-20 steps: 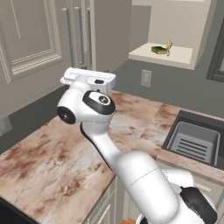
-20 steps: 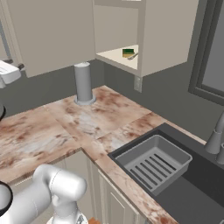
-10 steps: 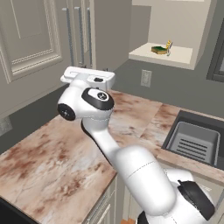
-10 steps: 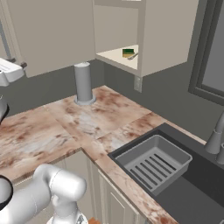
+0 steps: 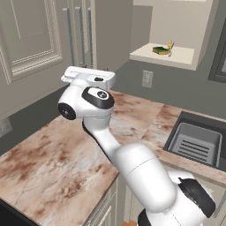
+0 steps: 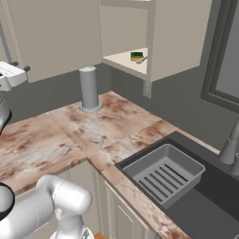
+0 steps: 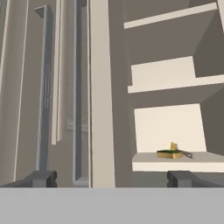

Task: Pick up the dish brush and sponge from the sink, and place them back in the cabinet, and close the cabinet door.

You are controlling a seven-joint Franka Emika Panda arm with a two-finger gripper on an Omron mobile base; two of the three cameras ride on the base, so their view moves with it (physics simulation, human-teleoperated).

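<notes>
The cabinet [image 5: 181,26] stands open, and on its pale shelf lie the green-topped sponge [image 7: 169,153] and the dish brush [image 7: 187,154] right beside it. Both also sit on that shelf in the left base view, sponge [image 5: 160,50], and in the right base view, sponge [image 6: 136,56]. The cabinet door [image 7: 99,87] is swung open, edge-on to my hand, with its long grey handle [image 7: 80,87] just left of the edge. My gripper [image 7: 111,179] is open and empty, held high over the counter facing the door's edge [image 5: 88,73]. The sink [image 6: 205,196] lies far right.
A ribbed grey drainer tray [image 6: 163,173] sits in the sink's near end, with the faucet [image 6: 230,148] behind. A grey cylinder [image 6: 88,88] stands on the marble counter [image 5: 57,163] by the wall. More tall doors with bar handles [image 5: 70,35] hang to the left.
The hand has lifted slightly and its wrist has turned a little. Sponge and brush stay put on the shelf. The jaws stay wide.
</notes>
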